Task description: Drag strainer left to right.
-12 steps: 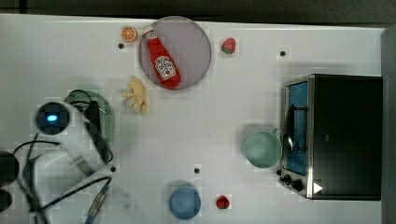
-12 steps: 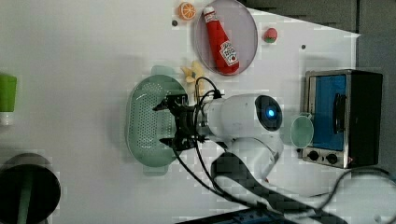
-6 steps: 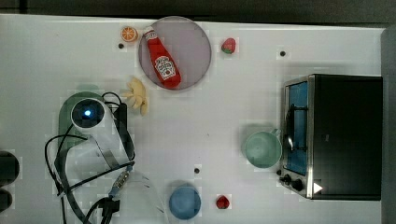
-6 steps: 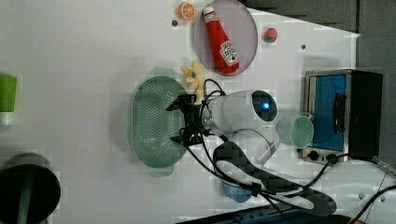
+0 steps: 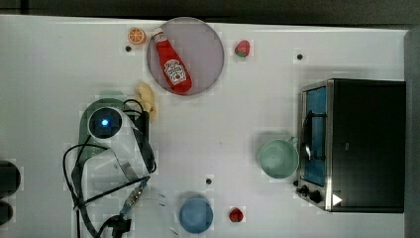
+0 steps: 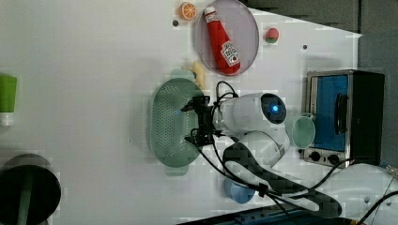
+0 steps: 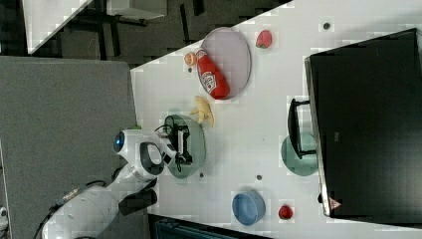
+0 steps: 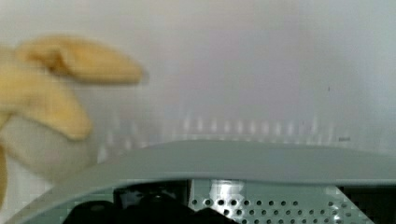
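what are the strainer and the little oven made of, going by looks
The strainer looks like moulded plastic: pale mint green, matte, with a smooth thick rim and rows of small round holes in the bottom. The oven looks like metal: a black casing with a shiny silver front frame, and a door panel, probably glass, that reads blue.

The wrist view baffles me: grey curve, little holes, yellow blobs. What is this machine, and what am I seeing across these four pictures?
It is one white robot arm over a white table, filmed from above, from two sides, and from its wrist. The wrist camera looks across the strainer's rim at a banana. The claw is open inside the strainer, holding nothing. Also on the table: a ketchup bottle on a plate, a mug beside a toaster oven, and a blue bowl.
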`<action>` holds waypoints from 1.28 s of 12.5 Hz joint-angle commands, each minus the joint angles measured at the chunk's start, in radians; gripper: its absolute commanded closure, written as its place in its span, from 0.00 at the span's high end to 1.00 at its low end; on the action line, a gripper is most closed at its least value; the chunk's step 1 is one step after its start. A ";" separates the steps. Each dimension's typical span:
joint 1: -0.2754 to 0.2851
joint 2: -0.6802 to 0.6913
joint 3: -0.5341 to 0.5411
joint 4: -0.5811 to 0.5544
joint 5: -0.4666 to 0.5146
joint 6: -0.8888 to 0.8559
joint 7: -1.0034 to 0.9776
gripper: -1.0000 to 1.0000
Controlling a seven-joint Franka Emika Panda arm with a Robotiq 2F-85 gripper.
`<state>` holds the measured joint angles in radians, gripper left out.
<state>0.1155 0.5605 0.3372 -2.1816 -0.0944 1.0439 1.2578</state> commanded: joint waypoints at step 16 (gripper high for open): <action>-0.104 -0.165 -0.385 -0.182 0.010 0.055 -0.405 1.00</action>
<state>0.0200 0.4214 -0.0475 -2.3691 -0.1001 1.1035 0.9331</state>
